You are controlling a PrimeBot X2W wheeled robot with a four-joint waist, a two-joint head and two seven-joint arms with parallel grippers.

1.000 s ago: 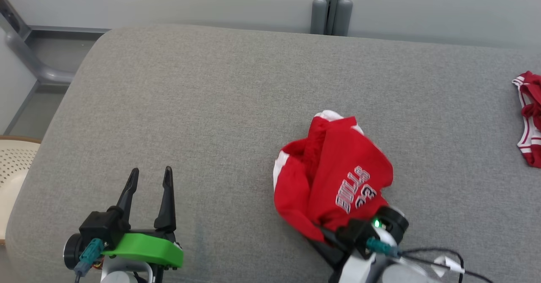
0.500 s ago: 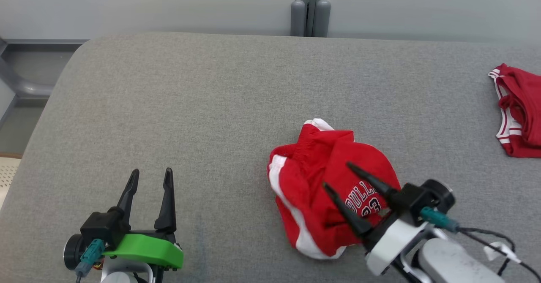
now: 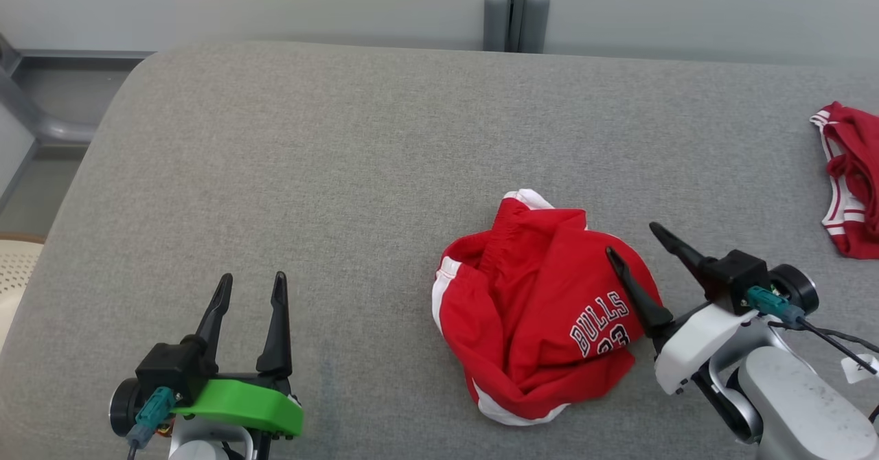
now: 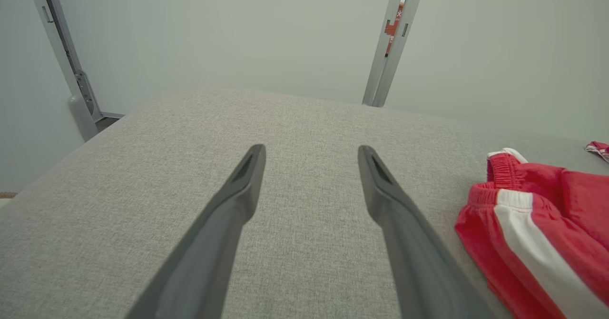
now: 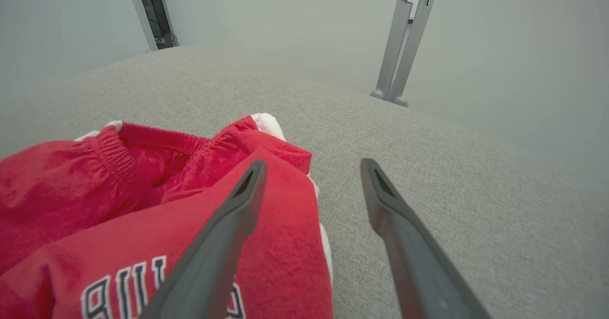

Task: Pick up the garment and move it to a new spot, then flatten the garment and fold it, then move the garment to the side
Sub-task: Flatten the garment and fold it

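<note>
1. The red garment (image 3: 542, 309), shorts with white side stripes and "BULLS 23" lettering, lay crumpled in a loose heap on the grey bench (image 3: 343, 137), at about 5 o'clock from the bench's middle in the head view.
2. Its elastic waistband was bunched up toward 12 o'clock, and the lettering faced up on the side toward 4 o'clock.
3. The right gripper (image 3: 631, 239) stood just beside the heap at its 3 o'clock edge, fingers spread wide and holding nothing.
4. In the right wrist view the right gripper (image 5: 312, 163) had one finger lined up over the garment (image 5: 95, 200) and the other over bare bench; whether the first finger touched the cloth I could not tell.
5. The left gripper (image 3: 250, 278) sat at about 7 o'clock in the head view, well apart from the garment, fingers apart and empty, pointing toward 12 o'clock.
6. In the left wrist view the left gripper (image 4: 311, 148) showed only bench fabric between its fingers, with the garment (image 4: 533, 214) off toward 4 o'clock.
7. A second red garment (image 3: 848, 178) with white trim lay at the bench's 3 o'clock edge, well apart from the heap.
8. Grey posts (image 3: 516, 10) stood behind the bench at 12 o'clock.
</note>
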